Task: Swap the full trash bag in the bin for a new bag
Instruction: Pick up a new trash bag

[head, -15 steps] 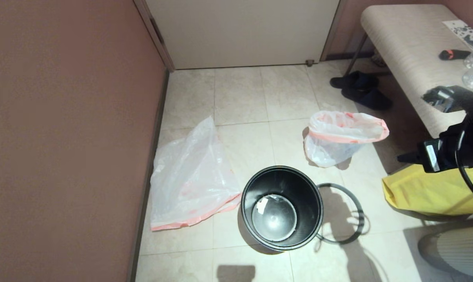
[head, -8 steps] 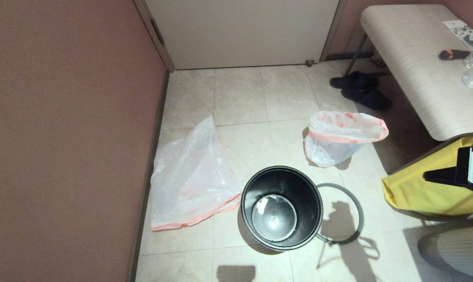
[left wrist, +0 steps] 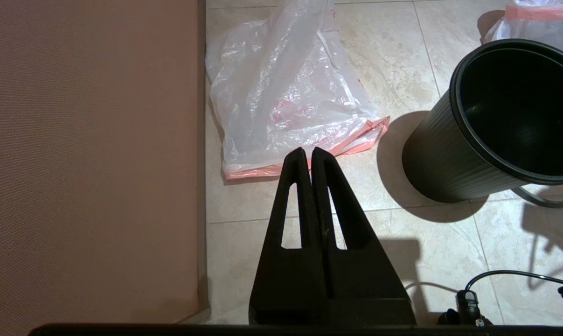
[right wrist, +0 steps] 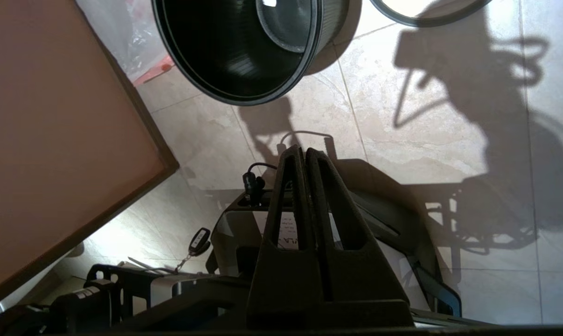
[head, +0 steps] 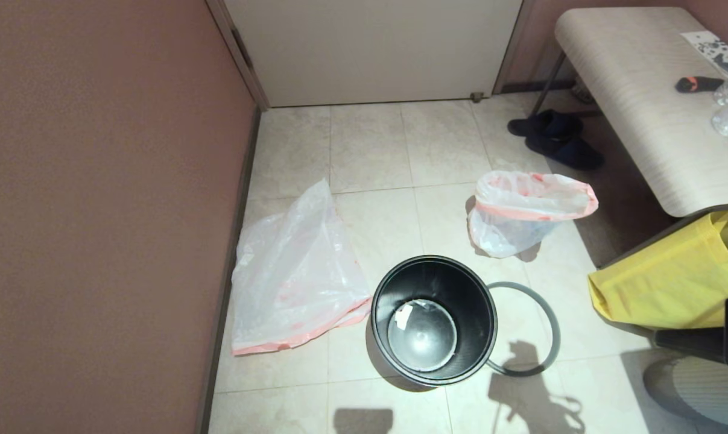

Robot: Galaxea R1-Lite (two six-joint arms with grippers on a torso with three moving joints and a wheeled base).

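I am keeping my right gripper (right wrist: 302, 150) clenched on nothing, hanging low at my right side above the tiled floor (head: 370, 150). My left gripper (left wrist: 308, 151) is parked, fingers pressed together, near the limp translucent white new bag (head: 297, 271), which is lying flat by the wall. The small round black bin (head: 433, 319) is standing unlined, its grey ring rim (head: 532, 328) lying just beside it. The bulging full trash bag (head: 523, 211) is sitting beyond the bin.
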